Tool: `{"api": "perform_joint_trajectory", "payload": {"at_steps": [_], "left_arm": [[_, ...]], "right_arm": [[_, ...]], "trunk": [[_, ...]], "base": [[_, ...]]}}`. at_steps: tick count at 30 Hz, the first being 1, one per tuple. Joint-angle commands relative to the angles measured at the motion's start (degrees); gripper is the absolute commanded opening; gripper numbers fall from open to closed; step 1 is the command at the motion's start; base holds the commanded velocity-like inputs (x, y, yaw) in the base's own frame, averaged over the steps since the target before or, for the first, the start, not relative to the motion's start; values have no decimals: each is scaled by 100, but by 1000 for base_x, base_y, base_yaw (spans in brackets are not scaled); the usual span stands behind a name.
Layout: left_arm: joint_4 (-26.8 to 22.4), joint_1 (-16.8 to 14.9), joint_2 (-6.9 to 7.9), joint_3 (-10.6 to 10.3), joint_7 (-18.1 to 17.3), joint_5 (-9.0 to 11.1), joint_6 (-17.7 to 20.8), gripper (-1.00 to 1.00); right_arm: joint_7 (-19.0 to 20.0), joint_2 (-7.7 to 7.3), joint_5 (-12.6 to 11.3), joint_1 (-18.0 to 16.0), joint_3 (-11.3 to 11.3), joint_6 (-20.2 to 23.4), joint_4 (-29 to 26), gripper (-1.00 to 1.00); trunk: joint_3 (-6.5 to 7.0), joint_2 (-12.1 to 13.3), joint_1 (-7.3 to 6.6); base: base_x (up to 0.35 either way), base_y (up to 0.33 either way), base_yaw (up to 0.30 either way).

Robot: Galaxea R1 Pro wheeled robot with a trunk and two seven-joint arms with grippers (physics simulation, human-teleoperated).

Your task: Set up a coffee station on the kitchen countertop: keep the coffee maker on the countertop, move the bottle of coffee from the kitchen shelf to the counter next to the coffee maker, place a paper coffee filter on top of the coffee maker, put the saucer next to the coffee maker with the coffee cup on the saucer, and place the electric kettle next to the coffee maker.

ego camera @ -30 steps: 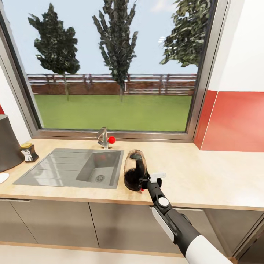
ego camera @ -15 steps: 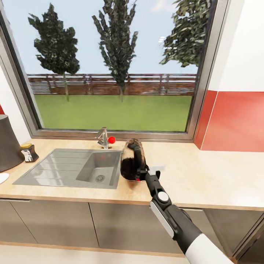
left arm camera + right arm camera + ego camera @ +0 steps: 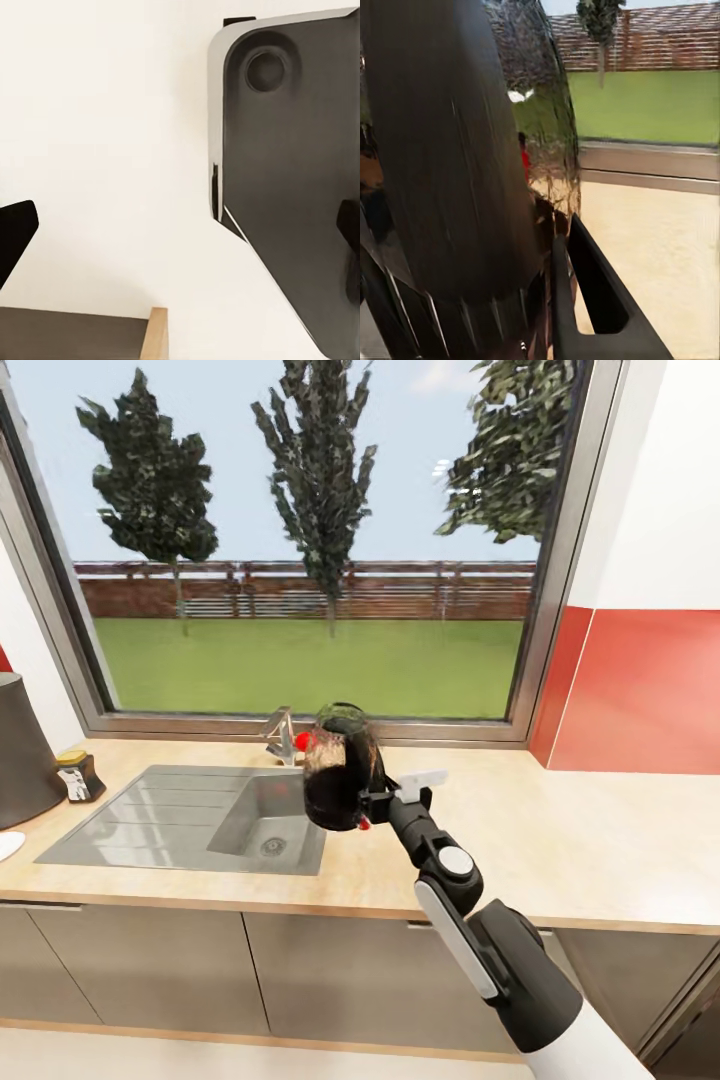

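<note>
The electric kettle (image 3: 336,770), bulbous glass and dark inside, hangs tilted in the air over the right edge of the sink. My right gripper (image 3: 374,806) is shut on its black handle side. The right wrist view has the kettle's glass wall (image 3: 457,150) up close beside a black finger (image 3: 592,300). At the far left of the kitchen countertop (image 3: 560,840) stands the dark coffee maker (image 3: 20,750), cut off by the picture edge. The bottle of coffee (image 3: 78,775) with its yellow lid sits right next to it. A sliver of the white saucer (image 3: 8,845) lies in front. My left gripper (image 3: 180,240) is open.
A steel sink (image 3: 150,820) with a drainboard is set into the counter, with a faucet (image 3: 279,736) behind the kettle. A large window runs along the back, and a red wall panel (image 3: 640,690) is on the right. The left wrist view has a dark grey panel (image 3: 292,187).
My right gripper has lifted the kettle off the counter and carried it up and to the left, from beside the sink to over the sink's right edge.
</note>
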Motion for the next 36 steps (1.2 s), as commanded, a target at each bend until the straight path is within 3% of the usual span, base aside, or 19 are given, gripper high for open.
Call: {"api": "perform_joint_trajectory", "payload": {"at_steps": [1, 5, 15, 25, 36], "left_arm": [[-1, -5, 2, -41, 5, 15, -12, 100], [-20, -4, -19, -35, 10, 11, 3, 100], [-77, -22, -56, -41, 21, 26, 14, 100], [-77, -22, -72, -33, 19, 36, 0, 100], [-86, -22, -76, -38, 19, 43, -2, 100]], "right_arm": [[-49, -1, -38, -9, 24, 23, -16, -100], [-45, 4, -47, -9, 127, 34, -39, -100], [-38, -29, -82, -9, 134, 20, -65, -100], [-41, -18, -87, -9, 143, 20, -66, -100], [-41, -17, -90, -6, 143, 20, -65, -100]], "trunk": [[-13, -14, 4], [-13, -14, 4], [-13, -14, 4], [-13, -14, 4], [-13, -14, 4]], "base": [[0, 23, 0], [0, 183, 0], [0, 293, 15], [-8, 303, 260], [-175, 211, 279]]}}
